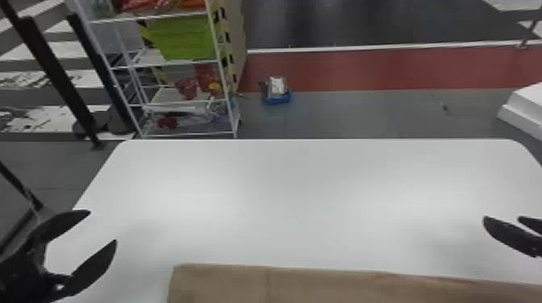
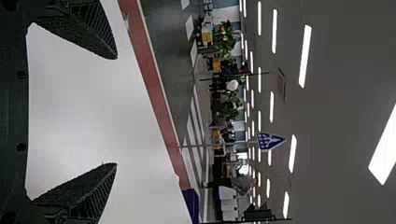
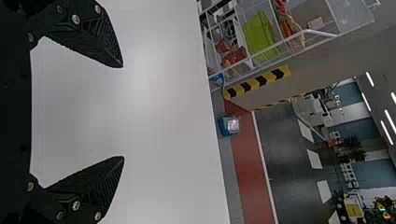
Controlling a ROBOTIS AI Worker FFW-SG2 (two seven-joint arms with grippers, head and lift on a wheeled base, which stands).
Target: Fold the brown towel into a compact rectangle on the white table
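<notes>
Over the white counter (image 1: 282, 181), the left hand (image 1: 103, 226) and right hand (image 1: 502, 217) gaped wide, empty, while the towel (image 1: 322, 284) lay nearer the robot, probably light, limp, best pinched at its far corners; beyond, a rack (image 3: 322, 33) carried a green bin (image 1: 181, 38) and a blue bin (image 1: 278, 98) held something pale.

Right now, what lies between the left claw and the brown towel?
In the head view, a bare stretch of the white table lies between the left claw and the brown towel.
</notes>
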